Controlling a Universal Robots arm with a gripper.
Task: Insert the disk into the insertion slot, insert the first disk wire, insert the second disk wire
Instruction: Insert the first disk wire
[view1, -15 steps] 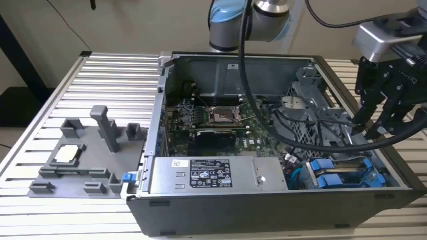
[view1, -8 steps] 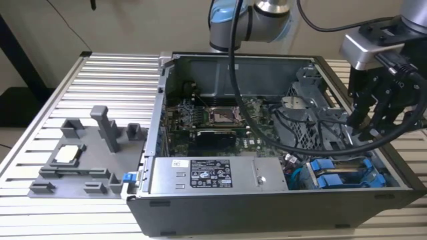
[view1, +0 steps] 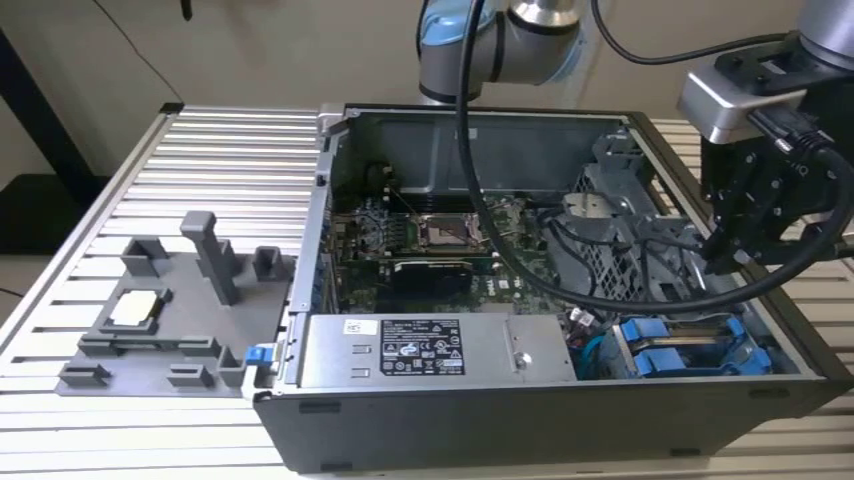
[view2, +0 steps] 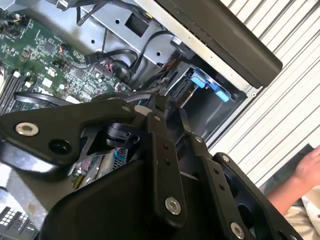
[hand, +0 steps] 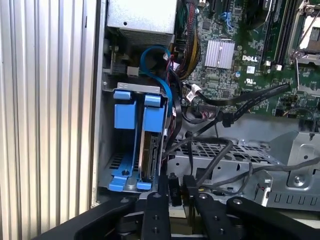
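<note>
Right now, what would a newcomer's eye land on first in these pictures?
The open PC case with its green motherboard dominates the exterior view. Bright blue drive carriers stand side by side in the drive bay at the case's corner, and the black hand hangs near them among dark cables.

You have an open grey PC case (view1: 534, 425) lying on its side on a ribbed aluminium table (view1: 227, 150). Inside, the green motherboard (view1: 447, 275) lies flat with its processor socket (view1: 451, 232) exposed. In the first wrist view, a finned silver heat sink (hand: 220, 53) sits on the board. The boxed power supply (view1: 427, 348) lies label up against the case wall. A perforated grey metal cage (view1: 627, 255) stands toward the exterior view's right. Beside the case, on the exterior view's left, a grey fixture plate (view1: 180, 300) carries upright posts and one pale block (view1: 138, 308).
</note>
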